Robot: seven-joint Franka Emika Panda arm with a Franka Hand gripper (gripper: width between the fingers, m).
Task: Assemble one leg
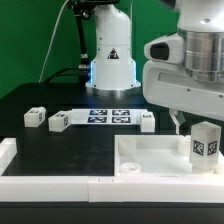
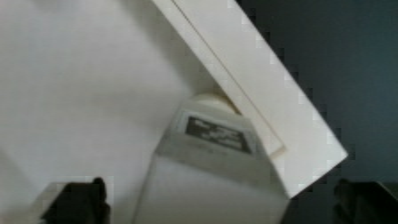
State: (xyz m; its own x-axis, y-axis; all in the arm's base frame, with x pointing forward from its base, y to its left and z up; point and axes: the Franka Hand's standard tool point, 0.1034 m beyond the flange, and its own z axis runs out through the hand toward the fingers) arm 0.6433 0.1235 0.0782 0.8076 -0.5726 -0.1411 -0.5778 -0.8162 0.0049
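A leg (image 1: pixel 205 143), a small white peg with a marker tag on its face, stands upright at the right end of the large white tray-like piece (image 1: pixel 150 158). My gripper (image 1: pixel 180 124) hangs just above the tray, close to this leg. In the wrist view the leg (image 2: pixel 215 132) lies in line with my gripper (image 2: pixel 219 205), against the tray's raised wall (image 2: pixel 249 70). The dark fingertips (image 2: pixel 75 202) stand wide apart with the leg between them. The gripper is open and empty. Three more legs (image 1: pixel 33 117) (image 1: pixel 58 122) (image 1: pixel 147 122) lie on the black table.
The marker board (image 1: pixel 110 115) lies in front of the arm's base (image 1: pixel 110 60). A low white wall (image 1: pixel 40 182) runs along the table's front and left edge. The arm's large white body (image 1: pixel 190 70) hangs over the right side.
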